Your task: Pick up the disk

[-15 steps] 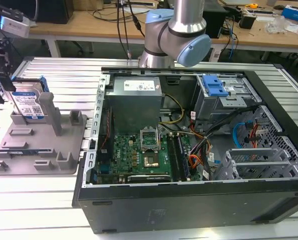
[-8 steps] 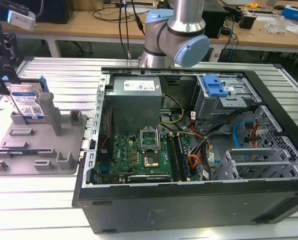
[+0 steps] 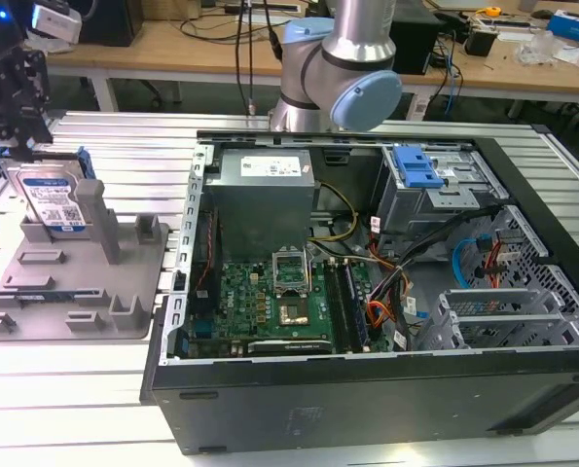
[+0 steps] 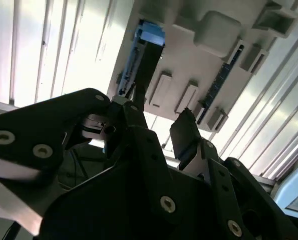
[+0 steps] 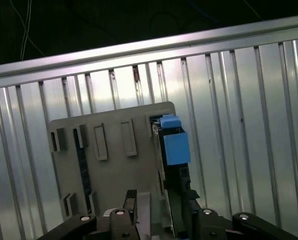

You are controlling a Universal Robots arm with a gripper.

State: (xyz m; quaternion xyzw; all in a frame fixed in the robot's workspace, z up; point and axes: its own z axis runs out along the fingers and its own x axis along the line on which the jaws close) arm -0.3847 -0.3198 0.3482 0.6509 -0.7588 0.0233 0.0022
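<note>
The disk [image 3: 52, 199] is a silver drive with a white-and-blue label and blue side rails. It stands on edge in a slot of the grey holder [image 3: 85, 297] at the exterior view's left. My gripper [image 3: 20, 144] hangs right above its top edge, fingertips close to the blue rail. In both wrist views the disk [image 4: 139, 60] [image 5: 175, 147] shows edge-on on the holder [image 4: 199, 60] [image 5: 113, 165]. The gripper [image 4: 158, 120] [image 5: 156, 200] is open, its fingers apart, with one finger [image 4: 130, 111] in line with the disk's near end. Nothing is held.
An open computer case [image 3: 367, 409] lies to the exterior view's right of the holder, with a blue-handled drive bay [image 3: 416, 167] at its back. The arm's base [image 3: 338, 78] rises behind the case. All of it rests on a ribbed aluminium table [image 3: 85, 389].
</note>
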